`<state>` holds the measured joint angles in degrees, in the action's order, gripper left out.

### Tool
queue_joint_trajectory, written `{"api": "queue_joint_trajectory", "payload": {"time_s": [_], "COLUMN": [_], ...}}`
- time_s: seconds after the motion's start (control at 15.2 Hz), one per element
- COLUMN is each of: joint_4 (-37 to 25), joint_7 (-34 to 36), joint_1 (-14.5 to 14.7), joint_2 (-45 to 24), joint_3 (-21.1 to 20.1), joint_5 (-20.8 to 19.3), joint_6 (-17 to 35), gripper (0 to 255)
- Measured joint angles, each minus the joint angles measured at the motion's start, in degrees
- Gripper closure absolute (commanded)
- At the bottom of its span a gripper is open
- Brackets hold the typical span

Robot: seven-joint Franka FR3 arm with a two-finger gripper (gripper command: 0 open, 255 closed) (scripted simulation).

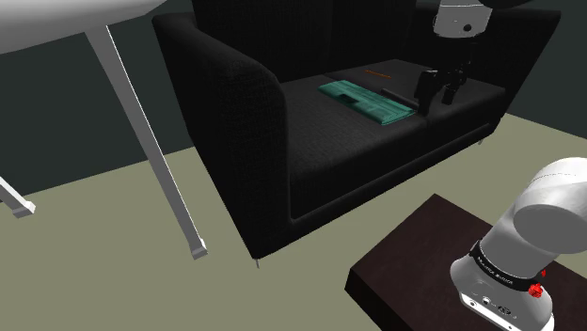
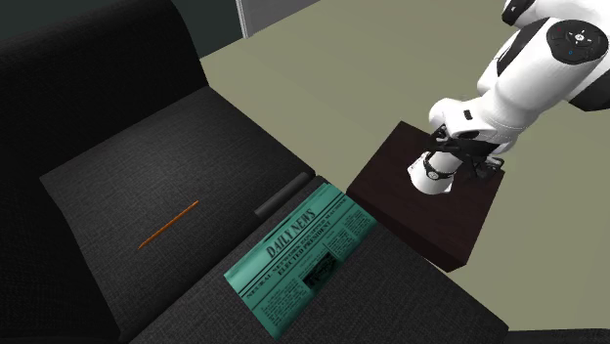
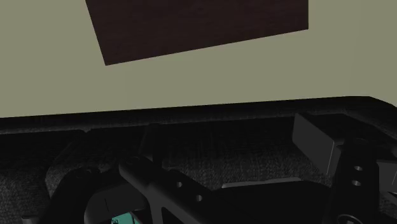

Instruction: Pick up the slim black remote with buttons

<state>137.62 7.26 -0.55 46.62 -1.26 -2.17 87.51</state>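
The stand [image 1: 423, 246] sits at the lower right of the shoulder view, with the arm's white base on it. Beyond it is the black sofa [image 1: 235, 113]. On the seat lies a teal newspaper [image 1: 365, 102], and the remote [image 1: 397, 94] is just beside its far edge, a slim dark bar along the seam between the cushions. In the second exterior view the remote [image 2: 283, 195] lies just above the newspaper [image 2: 301, 256] at mid-frame. An orange pencil [image 2: 168, 224] lies well apart to its left, further back on the seat.

The gripper [image 1: 436, 100] hangs over the seat just to the right of the remote in the shoulder view, pointing down. Its fingers [image 1: 425, 86] stand apart with a clear gap. They clasp nothing, and they appear to touch neither the remote nor the cushion. In the wrist view a corner of the newspaper [image 3: 124, 219] shows at the bottom edge, under the dark gripper parts.

The step in hand looks like the approach, with the remote not yet between the fingers. The next move likely calls for a short shift towards the remote. The jaws would then turn to straddle its narrow width and come straight down until the fingers flank it. The remote is thin and lies in the seam, so the fingers would probably need to go low.
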Motion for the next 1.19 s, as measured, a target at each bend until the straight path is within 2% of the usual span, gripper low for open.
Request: {"api": "queue_joint_trajectory", "payload": {"time_s": [0.2,0.53,0.92,1.19], "joint_4": [-0.9,-4.1,-11.2,-17.2], "joint_7": [-1.4,-6.4,-13.5,-17.9], "joint_1": [-0.5,-2.0,-3.5,-4.2], "joint_2": [-1.8,-9.7,-21.2,-29.1], "joint_3": [1.4,6.3,12.5,15.9], "joint_5": [-0.8,-3.2,-4.6,-4.0], "joint_6": [0.8,4.9,8.5,9.7], "gripper": [0,0,0,0]}}
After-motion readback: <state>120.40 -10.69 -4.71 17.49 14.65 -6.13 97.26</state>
